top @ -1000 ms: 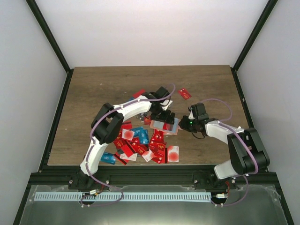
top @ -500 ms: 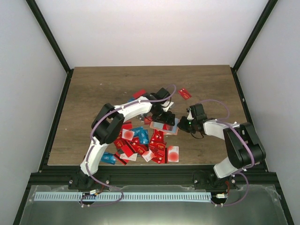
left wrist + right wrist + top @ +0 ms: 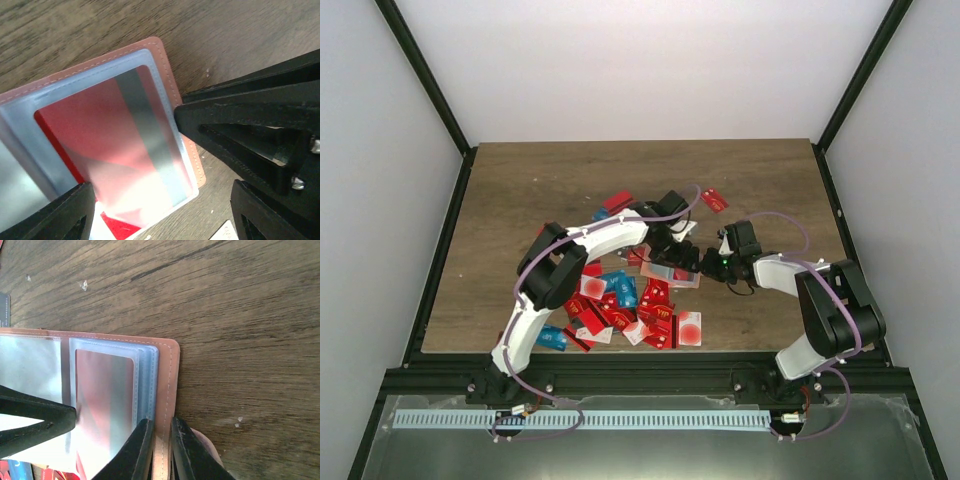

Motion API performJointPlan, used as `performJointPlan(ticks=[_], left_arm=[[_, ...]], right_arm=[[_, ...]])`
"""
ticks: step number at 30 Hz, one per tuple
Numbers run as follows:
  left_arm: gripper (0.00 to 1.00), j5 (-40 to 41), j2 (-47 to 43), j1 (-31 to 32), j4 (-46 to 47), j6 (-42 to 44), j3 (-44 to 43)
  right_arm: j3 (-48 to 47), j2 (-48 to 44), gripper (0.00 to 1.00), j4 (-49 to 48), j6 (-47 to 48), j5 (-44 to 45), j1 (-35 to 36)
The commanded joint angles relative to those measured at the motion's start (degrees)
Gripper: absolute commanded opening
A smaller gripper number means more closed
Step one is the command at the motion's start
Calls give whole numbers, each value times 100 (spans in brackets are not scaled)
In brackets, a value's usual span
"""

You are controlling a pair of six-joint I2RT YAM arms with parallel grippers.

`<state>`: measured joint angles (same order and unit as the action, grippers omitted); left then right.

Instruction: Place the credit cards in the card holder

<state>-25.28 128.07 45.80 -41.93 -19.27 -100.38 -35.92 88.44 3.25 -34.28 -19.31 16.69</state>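
The tan card holder (image 3: 672,272) lies open on the table, its clear plastic sleeves showing. My right gripper (image 3: 706,265) is shut on its tan stitched edge (image 3: 167,370), with one finger (image 3: 141,450) on each side. A red card with a grey stripe (image 3: 95,135) sits in a clear sleeve, its red corner sticking out at the open end. My left gripper (image 3: 680,252) hangs open over that sleeve, jaws wide apart on either side (image 3: 160,220). The other credit cards (image 3: 620,300) lie in a loose pile left of the holder, mostly red, some blue.
A single red card (image 3: 714,200) lies behind the grippers. A white card with a red dot (image 3: 690,328) and a blue card (image 3: 550,338) lie close to the table's front edge. A dark card edge (image 3: 4,310) shows at the left of the right wrist view.
My right gripper has moved slightly down at the holder's edge. My left gripper has shifted a little right over the holder. The card pile has not moved.
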Motion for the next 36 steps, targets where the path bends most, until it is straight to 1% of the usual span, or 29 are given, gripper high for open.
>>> performJointPlan(ticks=[1, 7, 11, 13, 16, 19, 22, 24, 29, 36], left_arm=[[76, -148, 19, 49, 194, -33, -51], [75, 215, -344, 41, 140, -4, 157], [69, 435, -709, 40, 127, 68, 301], [62, 575, -842, 32, 172, 125, 409], [45, 823, -923, 14, 270, 200, 585], [29, 902, -863, 8, 322, 234, 691], [16, 914, -758, 3, 367, 248, 704], [10, 963, -689, 7, 385, 253, 708], [4, 954, -556, 3, 439, 287, 697], [4, 838, -320, 0, 511, 292, 677]], right_arm=[[-167, 33, 13, 112, 80, 105, 18], [-235, -253, 14, 330, 197, 162, 7], [-217, -472, 15, 402, 228, 81, 1], [-199, -564, 17, 422, 232, 21, -16], [-159, -681, 20, 401, 217, -184, -69], [-143, -706, 22, 321, 158, -652, -137], [-146, -706, 22, 251, 80, -890, -161], [-143, -706, 22, 211, 35, -998, -162], [-141, -667, 22, 144, -62, -1128, -169], [-133, -538, 22, 42, -131, -1199, -170]])
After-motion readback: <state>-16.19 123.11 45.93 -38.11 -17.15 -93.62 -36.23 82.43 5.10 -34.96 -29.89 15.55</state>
